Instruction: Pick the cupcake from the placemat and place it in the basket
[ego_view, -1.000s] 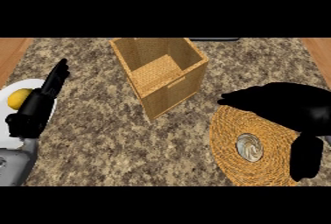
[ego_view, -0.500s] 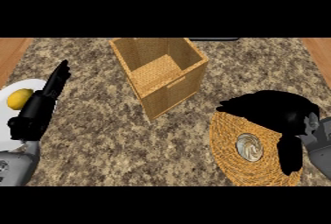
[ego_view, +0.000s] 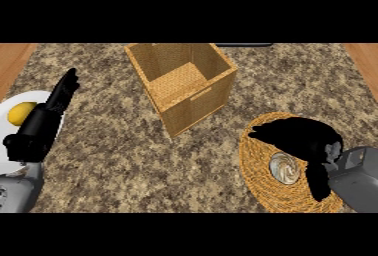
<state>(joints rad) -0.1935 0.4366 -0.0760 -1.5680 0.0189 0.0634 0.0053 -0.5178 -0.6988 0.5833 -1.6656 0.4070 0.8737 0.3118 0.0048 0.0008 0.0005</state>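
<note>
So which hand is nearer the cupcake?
Right. The right hand is over the cupcake on the placemat; the left hand rests across the counter, by the plate.

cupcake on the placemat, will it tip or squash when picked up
Probably light: the cupcake looks small beside the right hand. It looks round from above, so it may roll if knocked over on the placemat.

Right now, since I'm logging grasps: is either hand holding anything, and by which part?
Nothing is held. The right hand arches over the cupcake on the placemat, not closed on it; the left hand is open.
</note>
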